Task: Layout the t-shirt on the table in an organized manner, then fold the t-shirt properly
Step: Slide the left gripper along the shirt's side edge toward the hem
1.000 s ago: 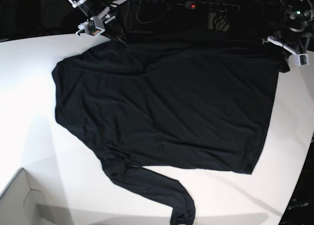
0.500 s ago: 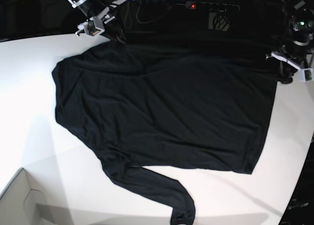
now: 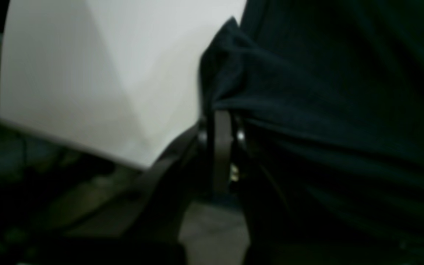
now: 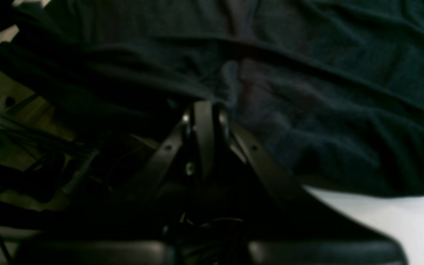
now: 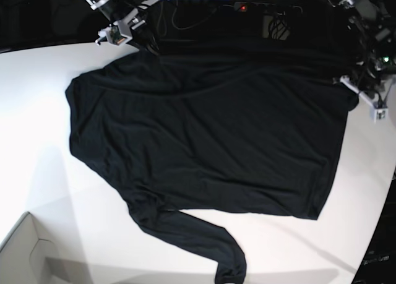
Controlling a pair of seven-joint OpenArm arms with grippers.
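Left gripper [image 3: 220,121]: jaws clamped together on a bunched corner of the t-shirt [image 5: 204,142]; in the base view it sits at the scene's right, at the table's far edge.
Right gripper [image 4: 204,110]: jaws pressed together on a gathered fold of the cloth; in the base view it sits at the far left.
T-shirt position: spread flat over the middle of the table [image 5: 37,123], far edge reaching the table's far rim.
T-shirt long axis: runs left to right across the table; straight hem on the right, shoulder end on the left.
Sleeve [image 5: 198,240]: one long sleeve trails from the near left of the body toward the near edge, cuff curled.
Base view only: whole outline of the garment, both arms, white box corner [image 5: 21,250] at near left.
Left wrist view only: pinched cloth drawn up into a peak, bare white tabletop beside it.
Right wrist view only: creases fanning out from the pinch; image dark and blurred.
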